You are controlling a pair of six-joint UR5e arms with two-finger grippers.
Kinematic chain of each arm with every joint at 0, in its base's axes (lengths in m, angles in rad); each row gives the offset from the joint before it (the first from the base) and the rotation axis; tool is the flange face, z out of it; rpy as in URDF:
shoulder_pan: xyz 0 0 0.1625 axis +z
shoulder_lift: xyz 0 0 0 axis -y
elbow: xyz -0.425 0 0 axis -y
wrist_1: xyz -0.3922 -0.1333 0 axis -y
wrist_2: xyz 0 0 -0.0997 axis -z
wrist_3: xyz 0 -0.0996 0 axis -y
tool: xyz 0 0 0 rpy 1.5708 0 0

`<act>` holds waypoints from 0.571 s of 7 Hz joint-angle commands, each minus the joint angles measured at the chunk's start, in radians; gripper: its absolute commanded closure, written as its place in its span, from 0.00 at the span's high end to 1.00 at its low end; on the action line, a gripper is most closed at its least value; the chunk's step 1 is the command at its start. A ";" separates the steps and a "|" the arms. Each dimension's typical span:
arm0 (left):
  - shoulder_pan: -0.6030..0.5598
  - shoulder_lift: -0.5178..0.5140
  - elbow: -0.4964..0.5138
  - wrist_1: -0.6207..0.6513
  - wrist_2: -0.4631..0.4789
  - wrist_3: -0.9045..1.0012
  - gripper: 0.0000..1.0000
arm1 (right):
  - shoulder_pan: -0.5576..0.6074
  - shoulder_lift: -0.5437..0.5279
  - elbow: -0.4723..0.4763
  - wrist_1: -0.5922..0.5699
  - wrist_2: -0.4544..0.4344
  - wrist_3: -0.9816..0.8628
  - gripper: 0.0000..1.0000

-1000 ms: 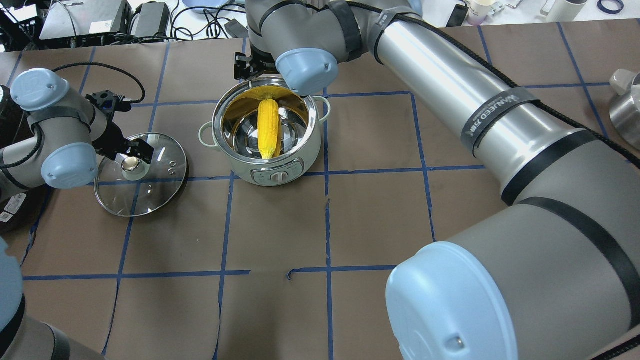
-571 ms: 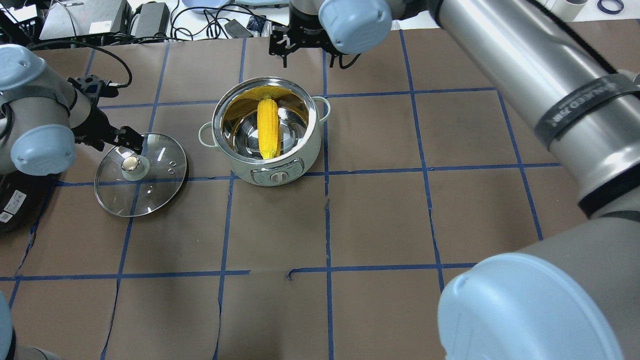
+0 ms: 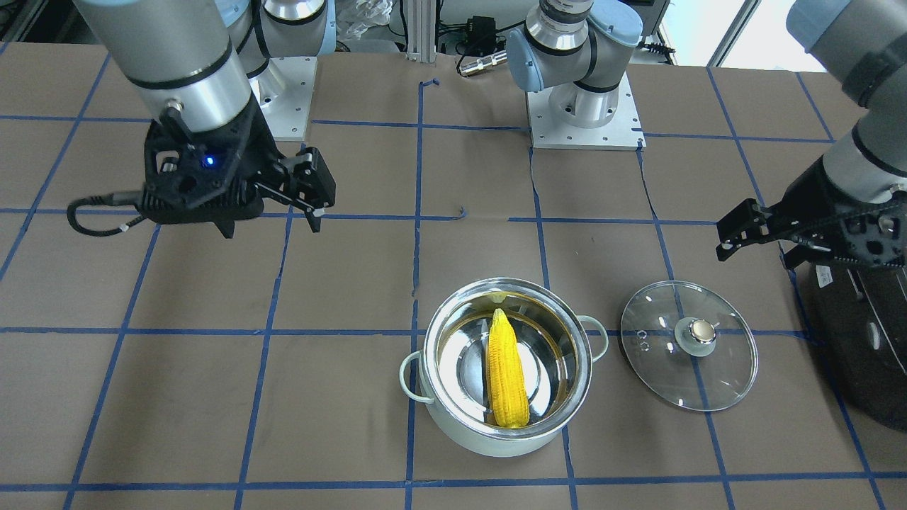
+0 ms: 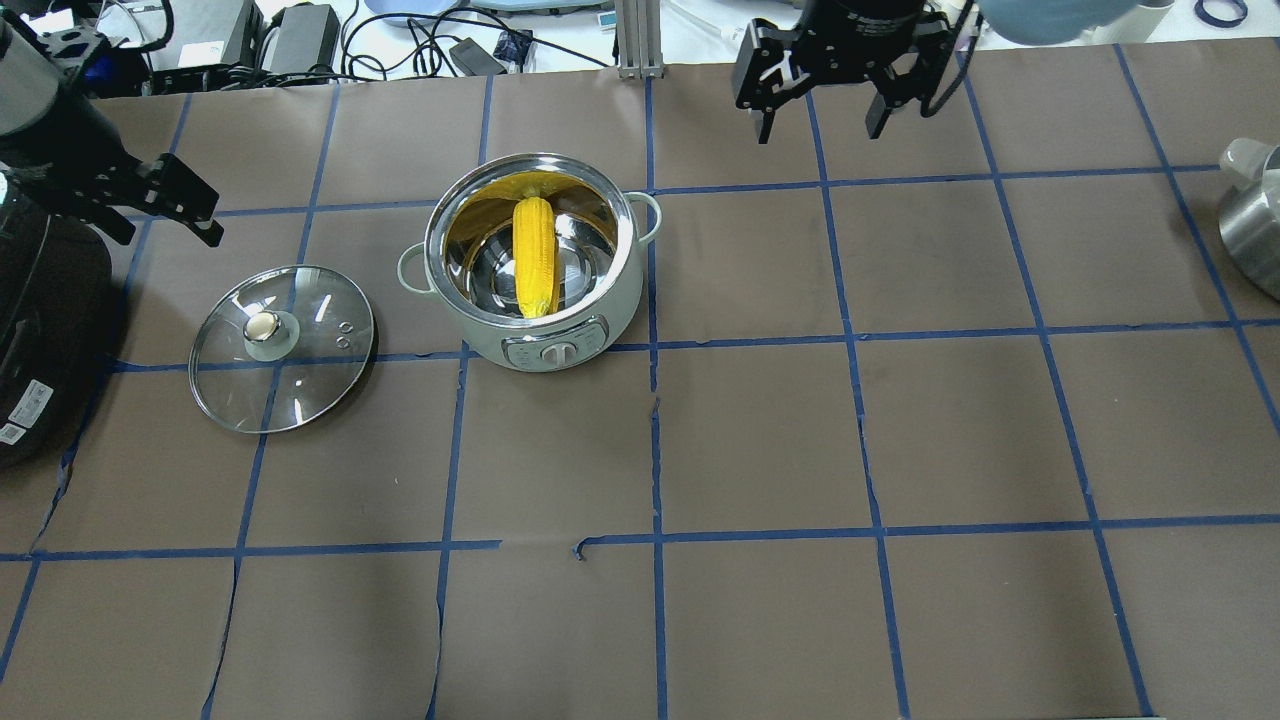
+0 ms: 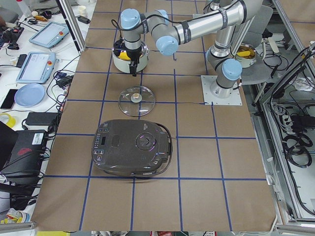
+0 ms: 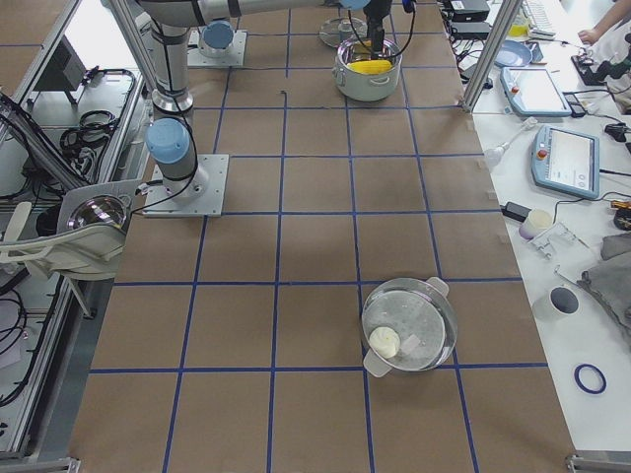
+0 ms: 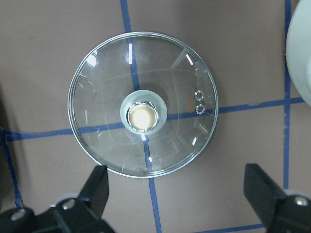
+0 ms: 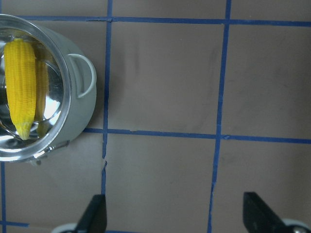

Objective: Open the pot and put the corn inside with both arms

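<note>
Both arms are raised above the table. My left gripper [image 4: 205,215] hangs wide open and empty, with the glass lid [image 4: 300,385] lying flat below it, just ahead of the fingertips, and a dark rice cooker [image 4: 40,300] close alongside. My right gripper [image 4: 822,128], likewise spread and empty, hovers well apart from the uncovered pot [image 4: 610,310], which stands off toward its left-arm side with the corn [image 4: 535,255] lying inside.

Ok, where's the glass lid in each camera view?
Front-facing: glass lid lower right, beside pot.
Overhead: lid left of pot.
Exterior left: lid upper centre, nearer than pot.
Exterior right: lid tiny, top edge, beyond pot.
Left wrist: lid fills centre.
Right wrist: absent.
Landmark: pot holding corn.
</note>
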 commanded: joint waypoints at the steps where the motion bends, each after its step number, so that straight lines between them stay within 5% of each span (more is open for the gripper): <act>1: -0.001 0.069 0.063 -0.153 0.009 -0.075 1.00 | -0.012 -0.120 0.104 -0.012 -0.029 -0.104 0.97; 4: -0.071 0.094 0.079 -0.183 0.022 -0.268 1.00 | -0.103 -0.120 0.109 -0.058 -0.012 -0.209 1.00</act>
